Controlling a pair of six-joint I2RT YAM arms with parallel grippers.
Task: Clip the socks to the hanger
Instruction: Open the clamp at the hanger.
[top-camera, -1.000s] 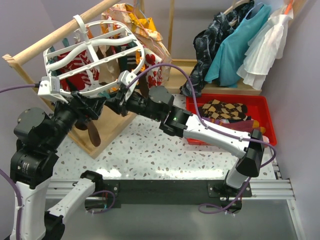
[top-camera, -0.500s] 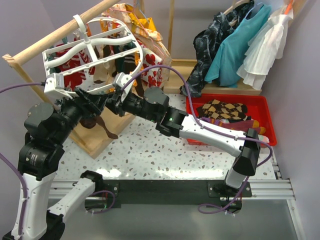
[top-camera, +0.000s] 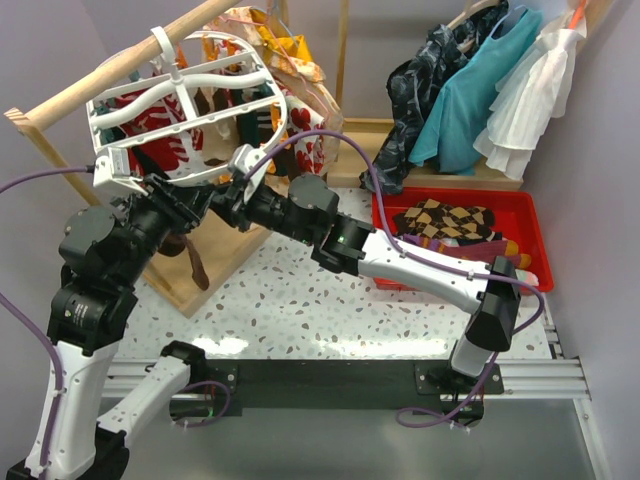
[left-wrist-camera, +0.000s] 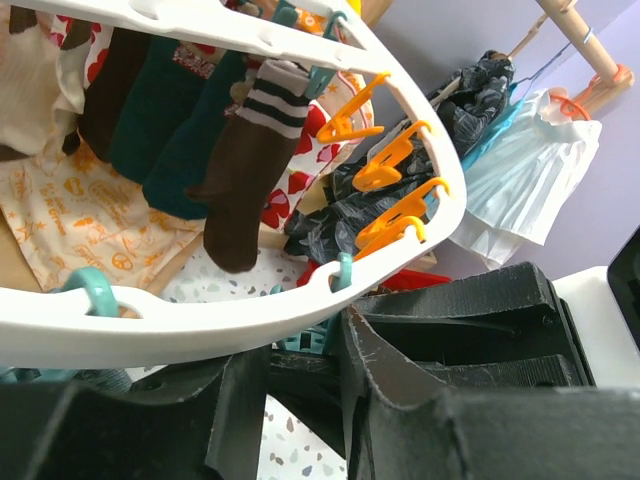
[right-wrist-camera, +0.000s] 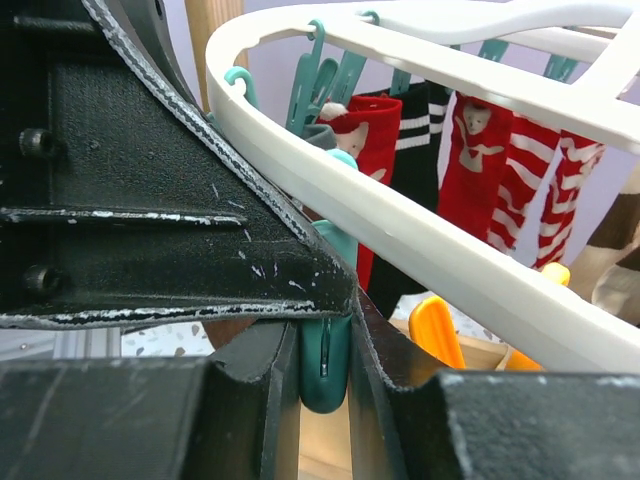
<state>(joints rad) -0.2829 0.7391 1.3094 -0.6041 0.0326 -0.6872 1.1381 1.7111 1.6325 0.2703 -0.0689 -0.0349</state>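
hanger (top-camera: 212, 72) sits well left of the red tray (top-camera: 520, 212) and further back, hook up over the wooden rail (top-camera: 120, 62). Oval frame tilted, not level, long axis roughly left-right, one end toward the tray

Right jaws pinching one teal clip (right-wrist-camera: 325, 375) under the near rim. Left jaws just beside them, on the side away from the tray, with the rim across their tips. Gap shows between the fingers, cannot tell if they grip anything. One brown sock (top-camera: 192, 262) dangles below them. Clipped socks (left-wrist-camera: 245, 170) hang toe-down

Speckled white tabletop (top-camera: 300, 300), lilac walls

Counts: 2 arms, 1 hanger, 1 tray with a pile of loose socks (top-camera: 448, 218), 4 orange clips (left-wrist-camera: 385, 170) in a row on the rim, 2 dresses (top-camera: 470, 95) behind the tray, teal and white
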